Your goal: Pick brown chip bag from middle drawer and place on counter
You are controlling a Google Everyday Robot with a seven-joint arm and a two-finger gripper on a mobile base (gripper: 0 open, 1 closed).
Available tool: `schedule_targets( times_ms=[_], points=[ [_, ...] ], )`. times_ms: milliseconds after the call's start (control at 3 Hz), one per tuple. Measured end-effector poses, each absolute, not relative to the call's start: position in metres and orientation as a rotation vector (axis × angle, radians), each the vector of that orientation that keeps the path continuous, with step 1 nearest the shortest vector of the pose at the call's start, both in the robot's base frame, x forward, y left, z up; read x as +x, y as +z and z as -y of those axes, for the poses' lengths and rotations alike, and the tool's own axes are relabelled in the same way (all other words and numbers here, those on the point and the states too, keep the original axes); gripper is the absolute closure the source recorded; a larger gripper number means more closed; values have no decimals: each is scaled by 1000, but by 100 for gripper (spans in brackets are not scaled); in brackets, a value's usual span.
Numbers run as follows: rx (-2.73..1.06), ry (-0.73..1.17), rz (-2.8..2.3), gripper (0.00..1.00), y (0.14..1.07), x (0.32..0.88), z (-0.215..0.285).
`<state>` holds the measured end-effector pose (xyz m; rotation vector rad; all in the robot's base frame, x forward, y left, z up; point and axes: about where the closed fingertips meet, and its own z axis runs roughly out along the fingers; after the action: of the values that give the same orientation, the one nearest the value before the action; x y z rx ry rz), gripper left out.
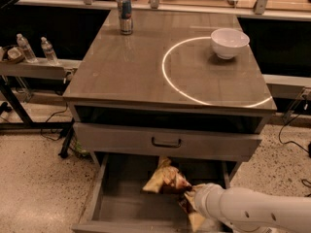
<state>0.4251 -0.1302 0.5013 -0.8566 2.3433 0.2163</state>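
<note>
Over the middle drawer (124, 200), the gripper (188, 197) holds the brown chip bag (163, 179).

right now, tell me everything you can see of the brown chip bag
The brown chip bag is crinkly and crumpled: dark brown middle, tan-yellow ends. It hangs tilted from the gripper over the open middle drawer, right of centre. The gripper, at the tip of the white arm, meets its right side and hides part of it; another tan end shows below the arm.
</note>
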Motion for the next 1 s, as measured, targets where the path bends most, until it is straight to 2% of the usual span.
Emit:
schedule_targets(
  times_ms=[333, 667, 1000],
  points=[
    [-919, 42, -2435, 100, 528, 393, 181],
    [-1007, -90, -2483, 100, 527, 385, 218],
    [-1004, -87, -2479, 100, 530, 385, 218]
  ],
)
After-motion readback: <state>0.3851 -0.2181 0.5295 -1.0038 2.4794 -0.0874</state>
